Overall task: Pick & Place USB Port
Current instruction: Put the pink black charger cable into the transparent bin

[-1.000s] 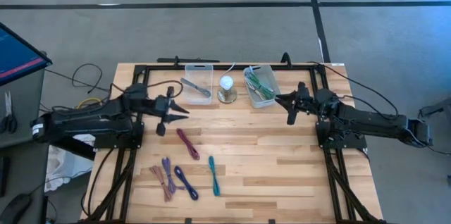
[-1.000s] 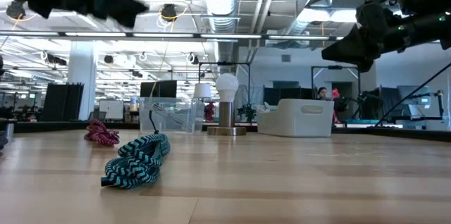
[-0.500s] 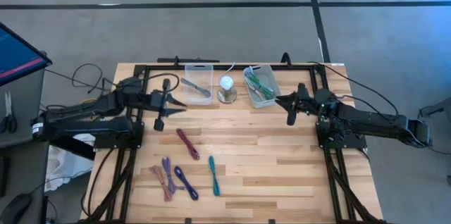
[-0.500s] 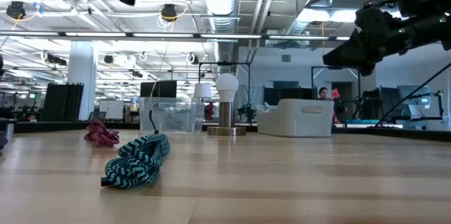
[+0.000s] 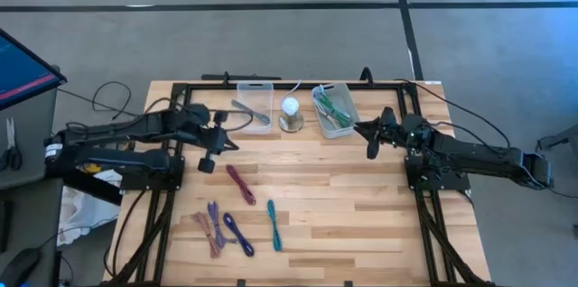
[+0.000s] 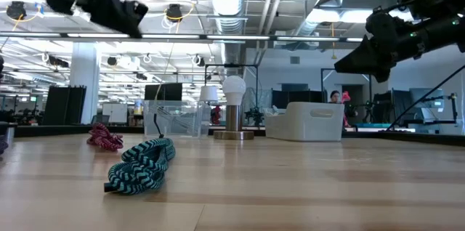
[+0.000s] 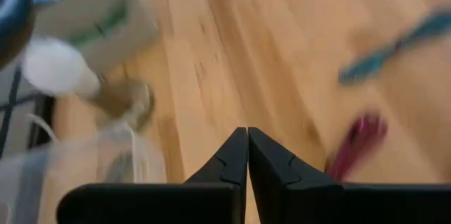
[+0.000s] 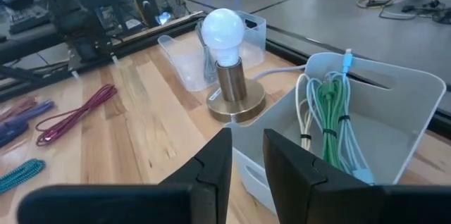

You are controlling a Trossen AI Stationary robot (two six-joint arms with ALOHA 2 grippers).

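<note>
Wooden planks made up the counter (image 5: 361,206), and several bundled cables lay across its near half: a maroon cable (image 5: 240,183), a teal cable (image 5: 273,225), a blue cable (image 5: 238,234) and a purple cable (image 5: 213,230). At the far edge a clear bin (image 5: 254,104) holding a grey cable stood beside a lamp with a white bulb (image 5: 290,107), and on the lamp's other side a white bin (image 5: 333,111) held green and white cables (image 8: 330,122).

Above the counter, the left end effector (image 5: 223,141) hung just in front of the clear bin, its fingers (image 7: 229,164) pressed together with nothing between them. From the left wrist view, the maroon cable (image 7: 354,146) and teal cable (image 7: 391,53) lay on the wood ahead of it.

On the other side, the right end effector (image 5: 370,138) was raised beside the white bin, its fingers (image 8: 211,164) a narrow gap apart and empty, pointing toward the lamp (image 8: 227,62) and the white bin (image 8: 402,111).
</note>
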